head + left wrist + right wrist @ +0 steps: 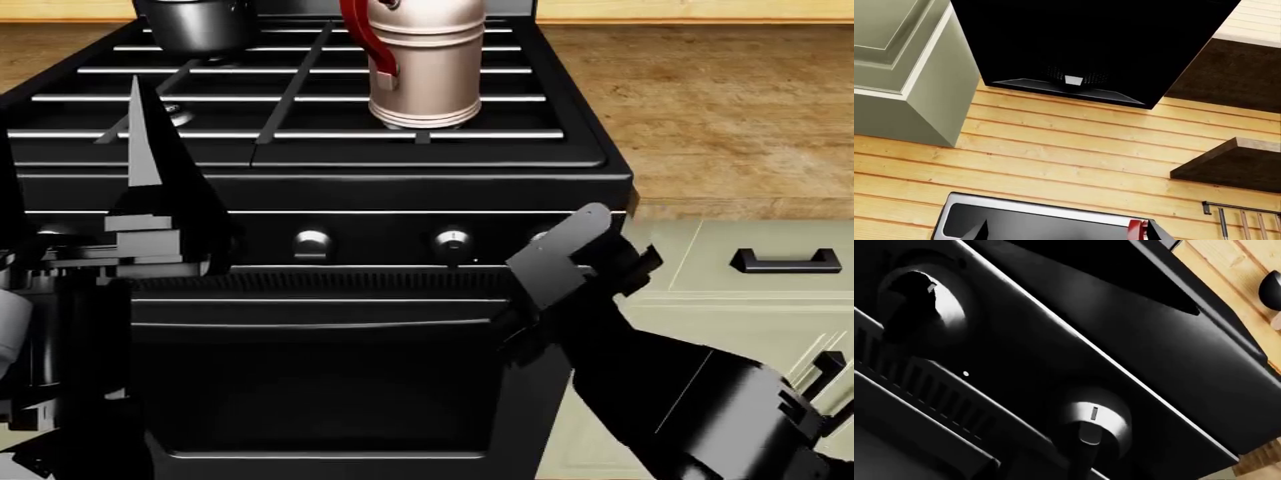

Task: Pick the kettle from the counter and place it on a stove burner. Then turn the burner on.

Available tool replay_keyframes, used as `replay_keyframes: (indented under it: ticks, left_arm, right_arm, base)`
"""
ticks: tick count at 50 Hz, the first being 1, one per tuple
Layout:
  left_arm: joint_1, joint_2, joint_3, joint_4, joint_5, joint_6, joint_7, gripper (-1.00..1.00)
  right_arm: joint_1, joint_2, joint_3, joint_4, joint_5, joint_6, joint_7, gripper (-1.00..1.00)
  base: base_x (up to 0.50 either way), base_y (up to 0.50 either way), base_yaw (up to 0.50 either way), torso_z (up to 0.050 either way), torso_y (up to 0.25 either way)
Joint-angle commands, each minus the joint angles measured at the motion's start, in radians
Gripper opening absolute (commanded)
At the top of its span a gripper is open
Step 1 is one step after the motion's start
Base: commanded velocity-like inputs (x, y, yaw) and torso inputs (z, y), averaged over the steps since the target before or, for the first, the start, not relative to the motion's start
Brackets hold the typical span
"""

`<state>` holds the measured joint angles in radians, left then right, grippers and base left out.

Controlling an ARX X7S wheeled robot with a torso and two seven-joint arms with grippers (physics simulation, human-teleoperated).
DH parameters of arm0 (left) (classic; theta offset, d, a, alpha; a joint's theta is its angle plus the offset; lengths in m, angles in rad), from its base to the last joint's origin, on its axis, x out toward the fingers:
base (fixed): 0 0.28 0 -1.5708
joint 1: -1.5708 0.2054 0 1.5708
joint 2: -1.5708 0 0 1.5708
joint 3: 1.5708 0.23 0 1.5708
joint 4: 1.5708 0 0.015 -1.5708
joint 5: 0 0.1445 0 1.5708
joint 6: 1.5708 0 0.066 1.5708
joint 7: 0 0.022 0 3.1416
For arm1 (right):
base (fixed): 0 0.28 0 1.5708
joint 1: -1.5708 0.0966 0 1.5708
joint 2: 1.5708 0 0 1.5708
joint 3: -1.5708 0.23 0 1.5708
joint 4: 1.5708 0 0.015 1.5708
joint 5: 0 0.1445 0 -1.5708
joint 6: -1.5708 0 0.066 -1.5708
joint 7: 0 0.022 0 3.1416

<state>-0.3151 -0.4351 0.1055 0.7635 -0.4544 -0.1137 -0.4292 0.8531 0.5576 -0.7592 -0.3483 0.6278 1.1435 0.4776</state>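
The kettle (pixel 424 70), silvery-pink with a red handle, stands upright on the black grate (pixel 547 98) over the stove's front right burner, whose head is hidden under it. My left gripper (pixel 1067 236) is raised in front of the stove's left side, open and empty, with one finger (pixel 140 140) pointing up. A bit of the red kettle handle (pixel 1137 229) shows past it. My right gripper (pixel 587 245) is at the stove's front panel, against the rightmost knob (pixel 1097 421). Its jaws are too dark to read.
A dark saucepan (pixel 200 25) sits on the back left burner. Two more silver knobs (pixel 311 243) (pixel 454 242) line the front panel. The wood counter (pixel 721 110) lies right of the stove over green cabinets (pixel 747 300). Above hang a black range hood (pixel 1081 45) and shelves (pixel 1234 162).
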Motion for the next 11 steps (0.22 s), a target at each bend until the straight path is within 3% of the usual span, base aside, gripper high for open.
replay_keyframes:
  ticks: [1,11]
  left_arm:
    - [-0.001,-0.003,0.001,0.001,-0.005,0.001,-0.002,1.0]
    - [-0.003,-0.005,0.007,0.006,-0.005,-0.002,-0.005,1.0]
  right_arm:
    - [-0.031,0.029,0.057,-0.126,0.09,0.028,0.037,1.0]
    - [-0.049,0.052,0.126,-0.234,0.145,0.059,0.086,1.0]
  base:
    - [0.0,0.0,0.0,0.0,0.0]
    - [0.0,0.0,0.0,0.0,0.0]
